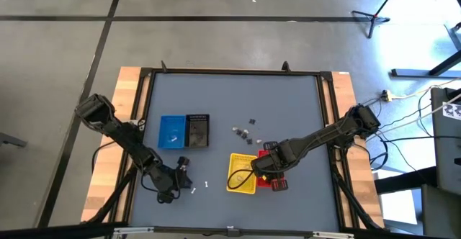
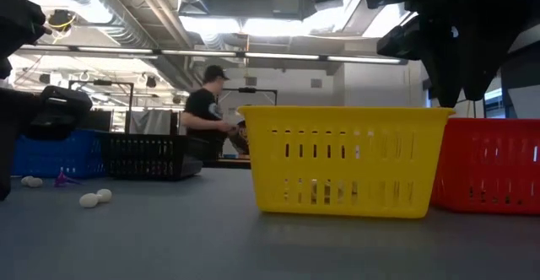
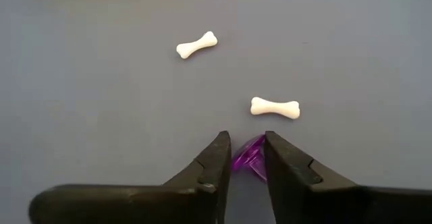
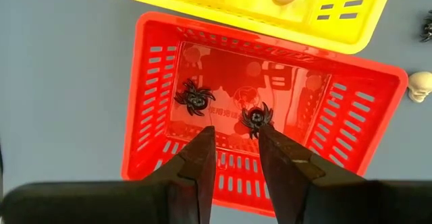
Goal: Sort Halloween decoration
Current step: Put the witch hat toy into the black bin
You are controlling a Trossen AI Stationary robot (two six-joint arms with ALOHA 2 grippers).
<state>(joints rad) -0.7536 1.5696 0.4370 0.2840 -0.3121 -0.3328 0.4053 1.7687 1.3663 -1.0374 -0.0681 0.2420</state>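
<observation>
STEP: your left gripper (image 3: 241,158) pinches a small translucent purple plastic trinket (image 3: 248,158) on the grey table (image 3: 81,82), two white plastic bones (image 3: 275,107) just beside | RIGHT: your right gripper (image 4: 236,153) hangs over the red mesh basket (image 4: 152,102), nothing between its narrow fingers | NEXT: lift and carry the purple piece to its basket.

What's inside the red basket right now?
Two black spiders lie on the red basket floor. The right gripper above hides part of the near side, so more could sit there.

Grey table (image 1: 288,109) with blue (image 1: 171,132), black (image 1: 197,130), yellow (image 1: 242,173), red baskets (image 1: 279,184), loose trinkets (image 1: 243,132)
</observation>
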